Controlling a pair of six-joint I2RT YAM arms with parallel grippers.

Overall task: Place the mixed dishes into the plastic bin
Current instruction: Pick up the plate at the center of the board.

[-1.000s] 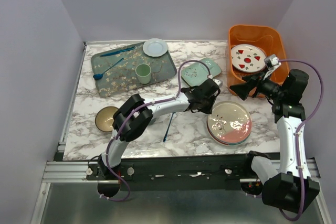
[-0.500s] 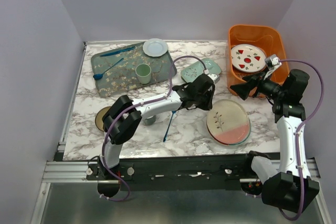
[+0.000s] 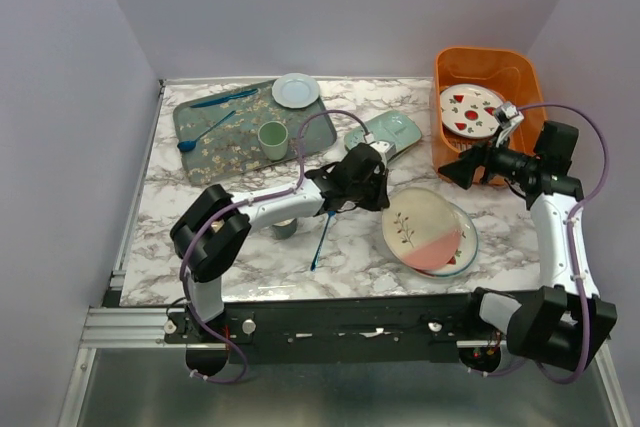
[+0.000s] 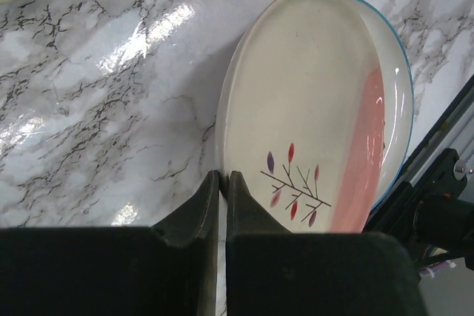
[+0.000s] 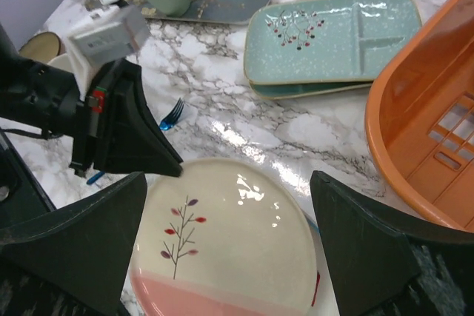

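Now the left gripper [image 4: 222, 179] pinches the left rim of the cream-and-pink plate [image 3: 422, 227], its fingers narrowed onto the edge. A second ago that plate lay squarely on its stack near the right. It has since slid left, uncovering the right edge of a blue-rimmed plate [image 3: 468, 247] beneath. The left arm has drawn back to the left with it. The right gripper [image 3: 452, 169] has barely moved and hangs with fingers spread wide, holding nothing, between the stack and the orange bin [image 3: 480, 55] at the far right. One white plate with red marks [image 3: 470, 110] lies in the bin. Left of the bin sit pale-green divided dishes [image 3: 385, 132], seemingly two stacked. One flowered tray [image 3: 230, 152] at the far left carries one green cup [image 3: 272, 139] and one small pale plate [image 3: 296, 90]. One blue fork [image 3: 322, 237] lies on the marble table [image 3: 170, 187].
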